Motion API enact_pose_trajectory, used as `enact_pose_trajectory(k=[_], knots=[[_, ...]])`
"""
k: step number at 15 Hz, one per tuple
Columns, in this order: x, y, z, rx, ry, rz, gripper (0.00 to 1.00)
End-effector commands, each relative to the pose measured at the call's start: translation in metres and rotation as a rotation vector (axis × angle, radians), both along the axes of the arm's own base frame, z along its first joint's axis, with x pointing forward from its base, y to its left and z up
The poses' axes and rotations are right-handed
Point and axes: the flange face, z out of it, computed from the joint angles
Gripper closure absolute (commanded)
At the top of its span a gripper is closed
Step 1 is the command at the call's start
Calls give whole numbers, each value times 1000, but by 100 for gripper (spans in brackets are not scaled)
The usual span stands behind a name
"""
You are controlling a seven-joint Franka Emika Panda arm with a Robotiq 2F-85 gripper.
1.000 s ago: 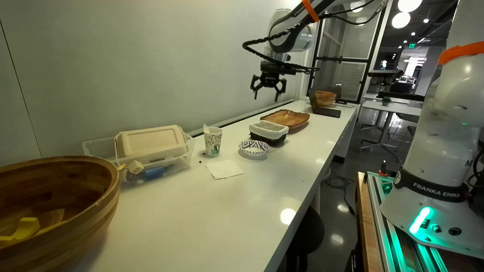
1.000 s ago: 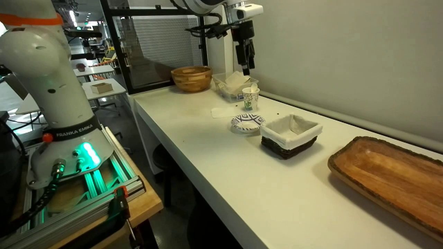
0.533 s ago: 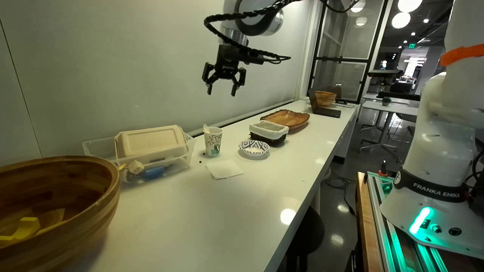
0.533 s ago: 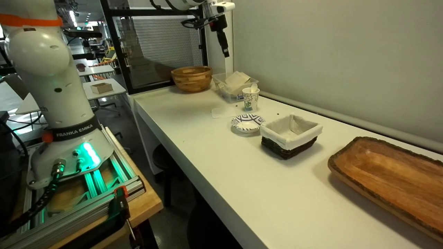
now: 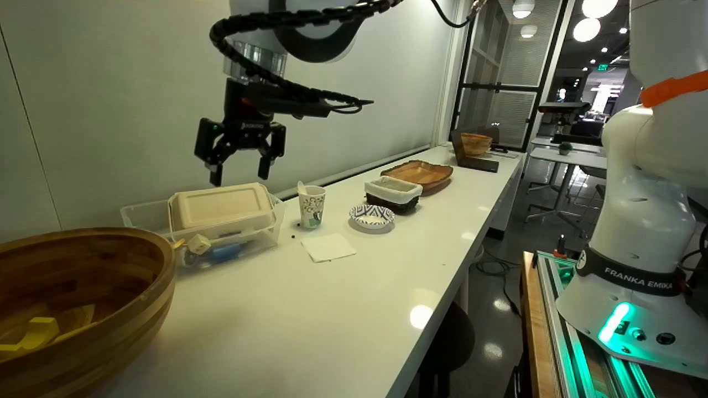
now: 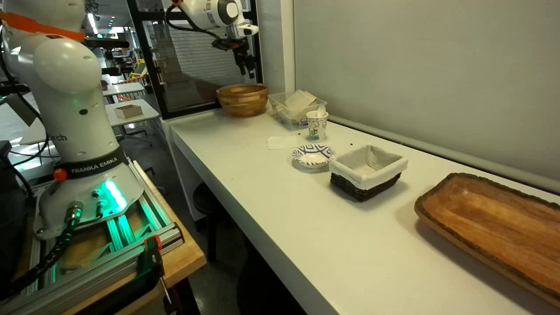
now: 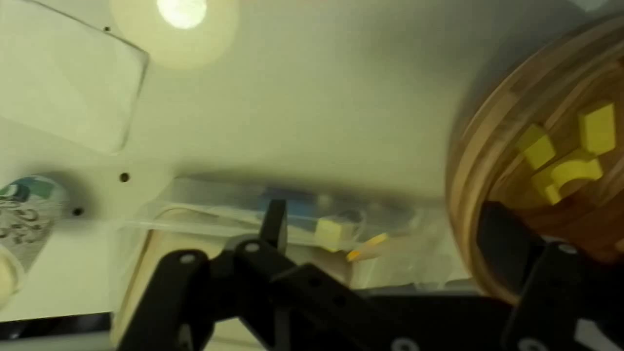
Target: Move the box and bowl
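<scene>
while wide apart, fingers (image 5: 216, 173) higher than the bowl (image 5: 130, 312), "franka emika" across black collar (image 5: 630, 275)

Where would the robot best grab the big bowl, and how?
Probably by the rim of the big bowl, from above, on the side away from the bin, one of the open fingers inside, one outside. It stands upright, mouth up, and looks too wide to grip across.

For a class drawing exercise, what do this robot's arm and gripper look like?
The arm is mostly glossy white, with thick, rounded segments, an orange band, a black collar lettered FRANKA EMIKA in white, and below that a glowing green light. A ribbed-looking black cable loops off it. The two-fingered gripper is mostly black, angular and jointed.
</scene>
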Motion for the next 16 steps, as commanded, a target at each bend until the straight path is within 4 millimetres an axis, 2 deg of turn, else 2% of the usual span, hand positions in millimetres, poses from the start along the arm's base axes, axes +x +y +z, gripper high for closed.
enact_pose_trajectory(k=[1,3,10,12,16], knots=[[-2,17,-7,0,10,37,0],[-2,31,-16,-2,17,68,0],[5,24,-14,-6,9,74,0],[14,33,-15,-30,-1,166,0],[43,65,-12,-69,8,408,0]])
